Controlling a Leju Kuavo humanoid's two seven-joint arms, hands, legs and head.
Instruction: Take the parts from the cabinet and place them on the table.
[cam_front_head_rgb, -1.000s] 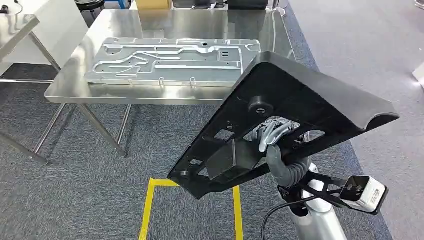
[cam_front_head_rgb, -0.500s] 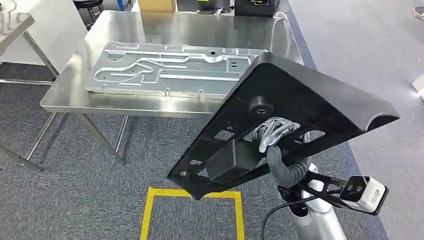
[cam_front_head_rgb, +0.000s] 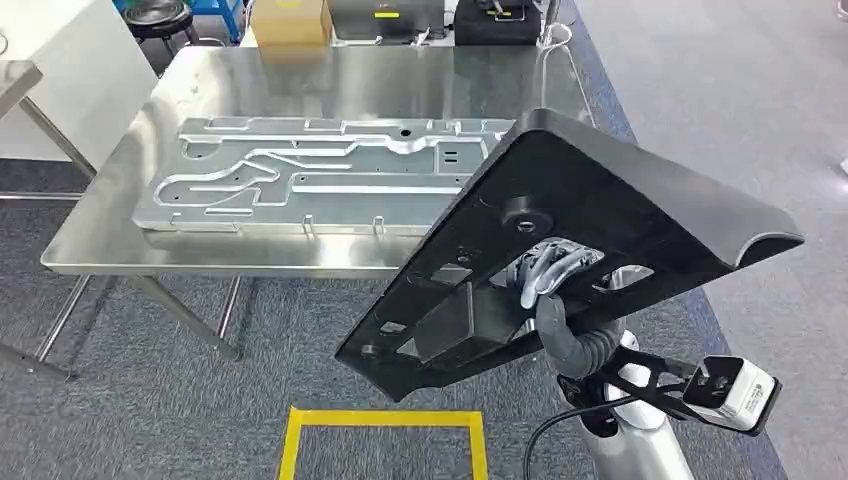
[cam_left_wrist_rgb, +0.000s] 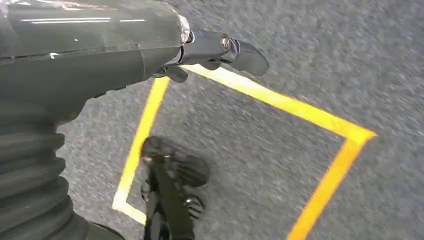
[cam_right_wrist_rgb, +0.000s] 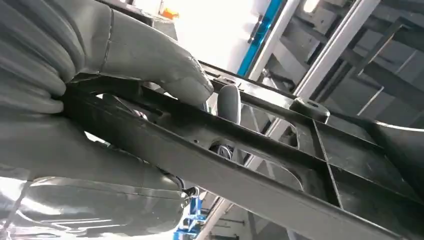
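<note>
A large black plastic panel (cam_front_head_rgb: 620, 200) is tilted in the air in front of me, and my right hand (cam_front_head_rgb: 548, 268) grips it through an opening on its underside. In the right wrist view the thumb and fingers (cam_right_wrist_rgb: 150, 60) clamp a black rib of the panel (cam_right_wrist_rgb: 225, 165). Ahead stands a steel table (cam_front_head_rgb: 360, 75) with a flat silver stamped metal plate (cam_front_head_rgb: 300, 175) lying on it. The panel's far corner overlaps the table's right front part in the head view. My left hand (cam_left_wrist_rgb: 215, 50) hangs over the carpet with nothing in it, one dark finger stretched out.
A yellow tape square (cam_front_head_rgb: 385, 417) marks the grey carpet at my feet. A cardboard box (cam_front_head_rgb: 290, 20) and dark cases (cam_front_head_rgb: 490, 18) stand past the table's far edge. Another table's corner (cam_front_head_rgb: 18, 75) is at the left. Open carpet lies to the right.
The whole head view has shifted: the table sits lower and nearer in the picture and the yellow square has slid down. The panel stays in my right hand at the same tilt.
</note>
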